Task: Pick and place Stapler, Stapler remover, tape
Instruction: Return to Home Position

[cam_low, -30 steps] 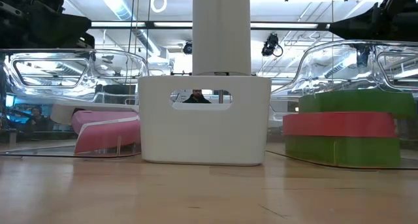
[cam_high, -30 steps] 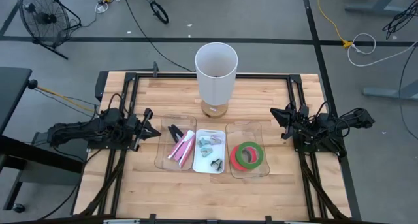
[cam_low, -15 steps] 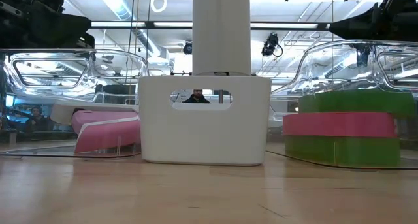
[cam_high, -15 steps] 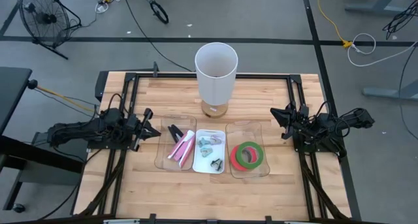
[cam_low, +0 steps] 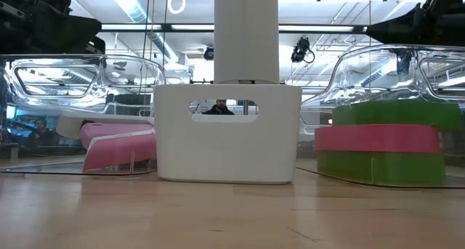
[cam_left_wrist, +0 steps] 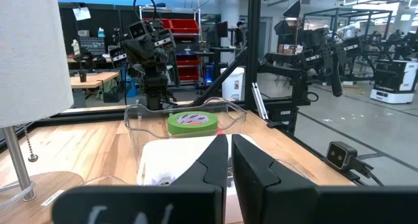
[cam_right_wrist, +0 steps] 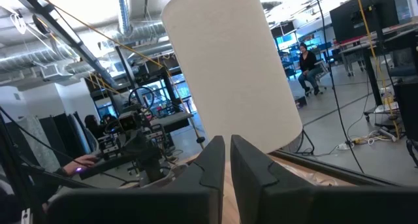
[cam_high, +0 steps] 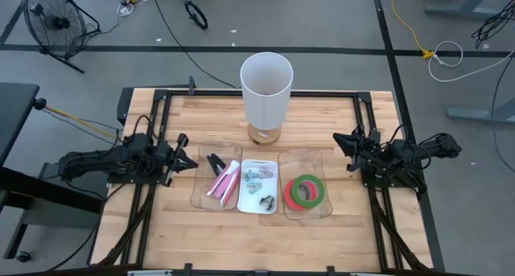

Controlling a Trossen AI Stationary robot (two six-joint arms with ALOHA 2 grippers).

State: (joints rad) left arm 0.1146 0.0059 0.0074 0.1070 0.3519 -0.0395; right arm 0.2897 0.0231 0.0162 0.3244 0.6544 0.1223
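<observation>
Apparently finished: staplers (cam_high: 221, 182), removers (cam_high: 256, 178) and 3 tape rings (cam_high: 305, 191) sit binned; left gripper (cam_high: 187, 158) and right gripper (cam_high: 340, 144) rest outside, fingers together, empty.

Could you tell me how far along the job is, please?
Done: tape rings stacked in the right clear bin, pink stapler in the left clear bin, staple removers in the white bin. In hand: nothing; left hand and right hand shut at the table's sides. Left: seemingly nothing to sort.
</observation>
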